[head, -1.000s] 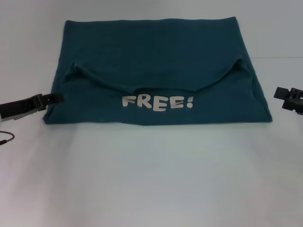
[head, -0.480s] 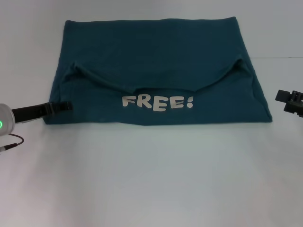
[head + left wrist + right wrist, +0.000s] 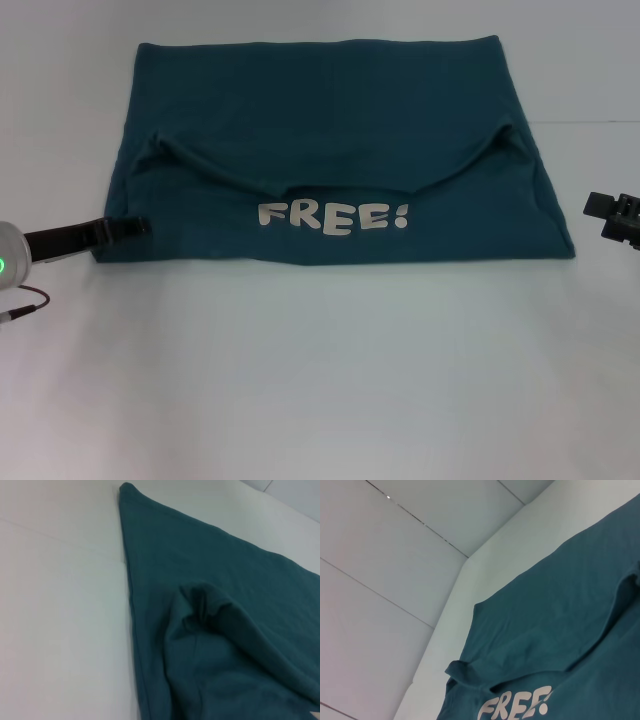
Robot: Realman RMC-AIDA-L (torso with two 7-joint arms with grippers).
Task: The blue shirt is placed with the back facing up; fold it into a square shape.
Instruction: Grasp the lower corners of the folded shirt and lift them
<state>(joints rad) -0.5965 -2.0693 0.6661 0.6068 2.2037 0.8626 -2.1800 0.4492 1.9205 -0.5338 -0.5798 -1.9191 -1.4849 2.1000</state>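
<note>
The shirt (image 3: 330,150) lies spread on the white table (image 3: 320,380), already folded once: its near part is turned back over itself so the white "FREE!" lettering (image 3: 333,217) faces up, with a curved fold edge running just beyond the letters and a small fabric bump at each end of that curve.

The left gripper (image 3: 125,227) reaches in low from the left side, its dark tip at the shirt's near left corner, touching or just over the fabric edge; whether it is parted or pinching cloth cannot be told. From this gripper, the lettering lies off to its right and the rest of the shirt stretches away ahead and to the right. The left wrist view shows the shirt's left edge and one bunched fold close by.

The right gripper (image 3: 612,215) sits beside the shirt's near right corner, apart from the fabric, with bare table between; its opening cannot be told either.
</note>
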